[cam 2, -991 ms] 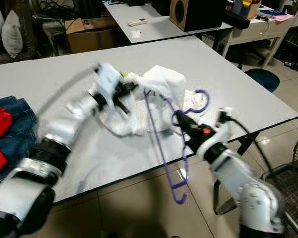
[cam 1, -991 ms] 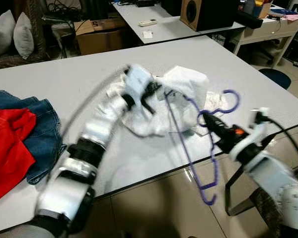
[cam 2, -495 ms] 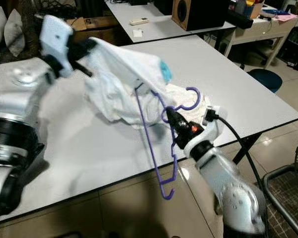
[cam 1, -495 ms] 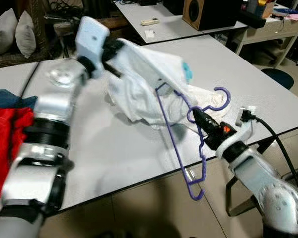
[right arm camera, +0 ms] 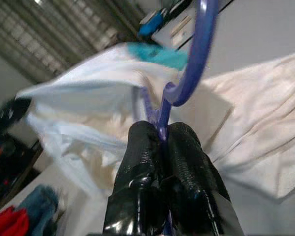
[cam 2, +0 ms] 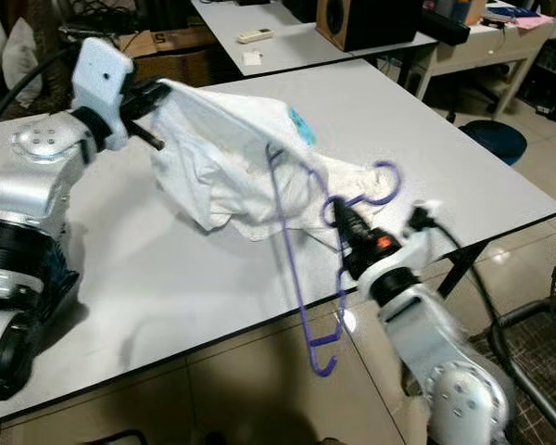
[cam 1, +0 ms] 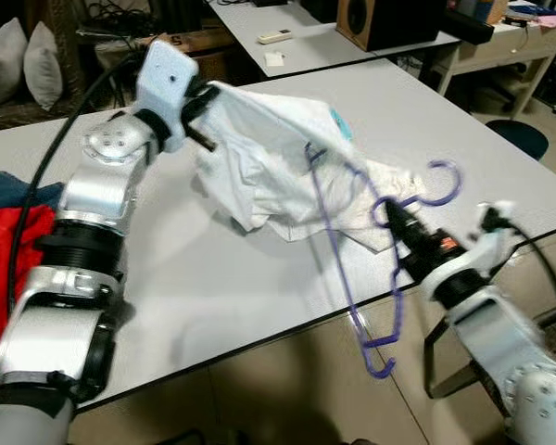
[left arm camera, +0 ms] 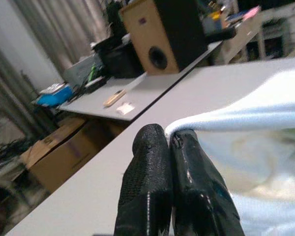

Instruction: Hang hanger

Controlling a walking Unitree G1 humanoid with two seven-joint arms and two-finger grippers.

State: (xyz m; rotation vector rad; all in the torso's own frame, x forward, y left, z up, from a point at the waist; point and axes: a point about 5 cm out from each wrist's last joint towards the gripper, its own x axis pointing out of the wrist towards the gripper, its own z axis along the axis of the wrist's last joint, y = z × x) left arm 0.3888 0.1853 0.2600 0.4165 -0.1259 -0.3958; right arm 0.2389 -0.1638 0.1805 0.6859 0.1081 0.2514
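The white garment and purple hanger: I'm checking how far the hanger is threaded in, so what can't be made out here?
- Head views: the purple hanger has its upper arm in front of the white garment.
- Left wrist view: the left gripper covers the pinched cloth.
- Right wrist view: the right gripper covers the hanger's neck; cloth blurred.

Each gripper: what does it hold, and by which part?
Left gripper pinches the white garment by its edge. Right gripper clamps the purple hanger at its neck, below the hook.
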